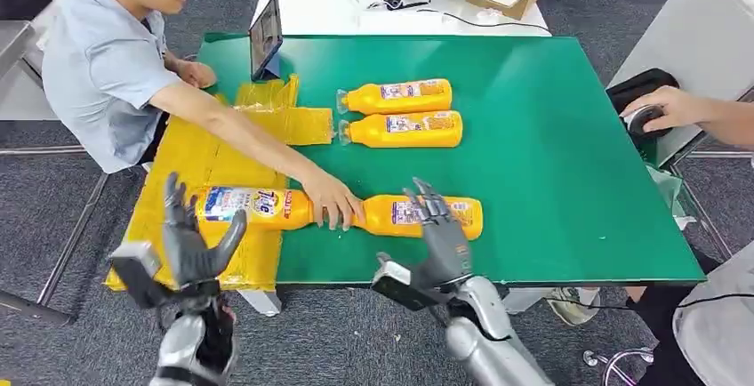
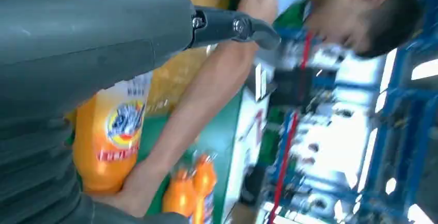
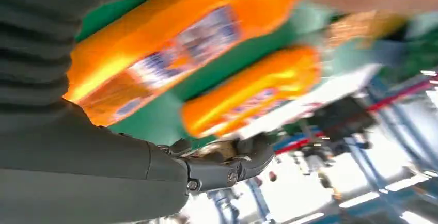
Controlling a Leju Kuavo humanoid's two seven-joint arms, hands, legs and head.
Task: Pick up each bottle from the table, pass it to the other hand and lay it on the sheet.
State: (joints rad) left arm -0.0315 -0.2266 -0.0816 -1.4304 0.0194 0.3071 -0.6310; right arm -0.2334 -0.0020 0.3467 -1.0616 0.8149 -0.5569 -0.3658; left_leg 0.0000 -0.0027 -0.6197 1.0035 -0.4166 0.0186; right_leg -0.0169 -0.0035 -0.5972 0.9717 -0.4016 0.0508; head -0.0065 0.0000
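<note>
A person's hand [image 1: 333,201] rests between two orange bottles lying end to end at the near edge of the green worktop [image 1: 569,155], apparently taking hold of the left one: one bottle [image 1: 253,206] lies on the yellow sheet [image 1: 191,159], the other [image 1: 396,214] on bare green. The robot's right hand [image 1: 437,226] hovers open over that second bottle, fingers apart and holding nothing, touching or not unclear. The left hand [image 1: 191,235], also spread and empty, stands raised beside the sheet's bottle; two more bottles [image 1: 400,112] lie farther back.
</note>
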